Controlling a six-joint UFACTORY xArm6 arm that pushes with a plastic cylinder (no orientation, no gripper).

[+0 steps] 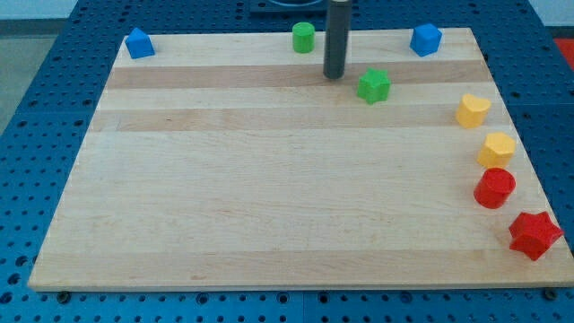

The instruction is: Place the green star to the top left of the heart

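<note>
The green star (pixel 373 85) lies near the top of the wooden board (pixel 269 197), right of centre. The yellow heart (pixel 472 110) lies near the board's right edge, to the right of and slightly below the star. My tip (pixel 334 75) rests on the board just left of the green star and slightly above it, with a small gap between them.
A green cylinder (pixel 303 37) sits at the top edge, up-left of my tip. A blue block (pixel 139 43) is at the top left corner, a blue cube (pixel 425 39) at the top right. A yellow hexagon (pixel 496 149), red cylinder (pixel 494 188) and red star (pixel 534 235) line the right edge.
</note>
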